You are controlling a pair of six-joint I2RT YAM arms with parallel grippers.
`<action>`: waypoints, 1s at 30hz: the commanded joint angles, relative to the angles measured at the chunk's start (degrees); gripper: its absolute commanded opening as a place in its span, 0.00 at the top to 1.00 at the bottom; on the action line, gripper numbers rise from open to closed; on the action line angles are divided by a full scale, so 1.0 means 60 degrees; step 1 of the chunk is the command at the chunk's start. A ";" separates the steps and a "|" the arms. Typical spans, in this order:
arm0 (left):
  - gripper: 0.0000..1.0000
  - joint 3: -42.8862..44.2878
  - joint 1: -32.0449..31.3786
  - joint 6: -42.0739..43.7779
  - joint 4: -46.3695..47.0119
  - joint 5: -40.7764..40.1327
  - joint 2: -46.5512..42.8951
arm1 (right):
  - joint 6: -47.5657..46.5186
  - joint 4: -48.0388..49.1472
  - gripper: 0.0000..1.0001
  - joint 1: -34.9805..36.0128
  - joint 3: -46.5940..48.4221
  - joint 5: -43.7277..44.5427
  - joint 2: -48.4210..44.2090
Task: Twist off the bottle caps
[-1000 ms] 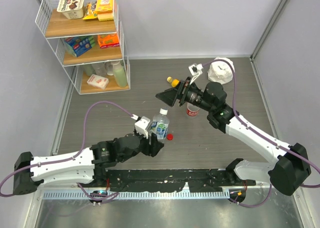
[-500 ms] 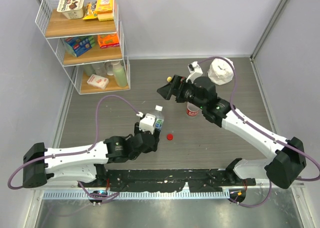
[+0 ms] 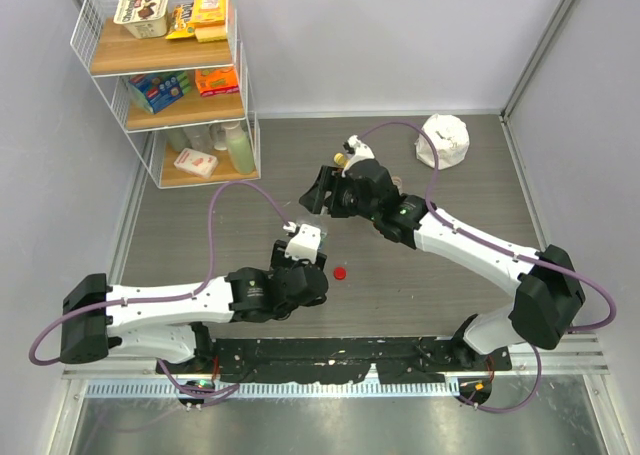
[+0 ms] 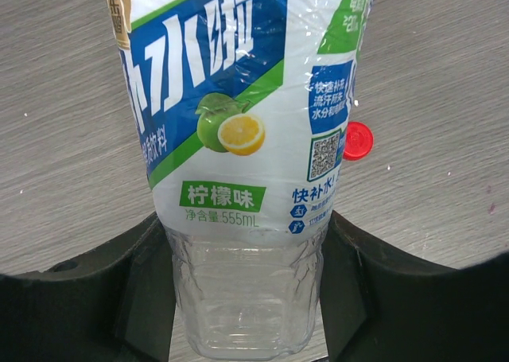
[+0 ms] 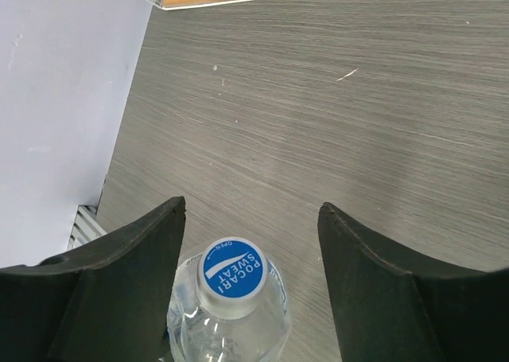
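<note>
My left gripper [image 4: 246,227] is shut on the lower body of the clear bottle with the blue-white label [image 4: 238,99], which stands upright. Its white cap with a blue top [image 5: 231,276] shows in the right wrist view, still on the neck. My right gripper [image 5: 251,211] is open, its fingers either side of the cap and a little above it, not touching. A loose red cap [image 4: 357,141] lies on the table beside the bottle, also in the top view [image 3: 340,272]. The yellow cap [image 3: 341,160] peeks out behind my right arm. The red-label bottle is hidden.
A white wire rack [image 3: 165,75] with boxes and bottles stands at the back left. A crumpled white bag [image 3: 443,140] lies at the back right. Grey walls close in both sides.
My left gripper kept its hold on the blue-white bottle and moved a little. My right gripper swung left and toward the near side, from higher up in the air down to this bottle's cap.
</note>
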 commanded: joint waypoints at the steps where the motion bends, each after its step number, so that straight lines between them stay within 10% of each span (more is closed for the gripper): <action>1: 1.00 0.0280 -0.0083 -0.0261 -0.0052 -0.0742 -0.0066 | 0.0169 0.0370 0.33 0.0034 0.0282 0.0054 -0.0222; 16: 1.00 0.0031 -0.0097 -0.0334 0.0095 -0.0713 -0.0403 | 0.0403 0.0927 0.92 0.0034 -0.0070 -0.0913 -0.0368; 22: 1.00 0.0075 -0.0097 -0.0334 0.0021 -0.0669 -0.0301 | 0.0227 0.0883 0.90 0.0049 -0.0099 -0.1015 -0.0559; 27: 1.00 0.0075 -0.0083 -0.0334 -0.0008 -0.0669 -0.0330 | 0.0315 0.0955 0.54 0.0035 -0.0245 -0.1000 -0.0749; 30: 1.00 0.0075 -0.0083 -0.0334 -0.0023 -0.0683 -0.0345 | 0.0359 0.0956 0.52 0.0064 -0.0231 -0.1045 -0.0720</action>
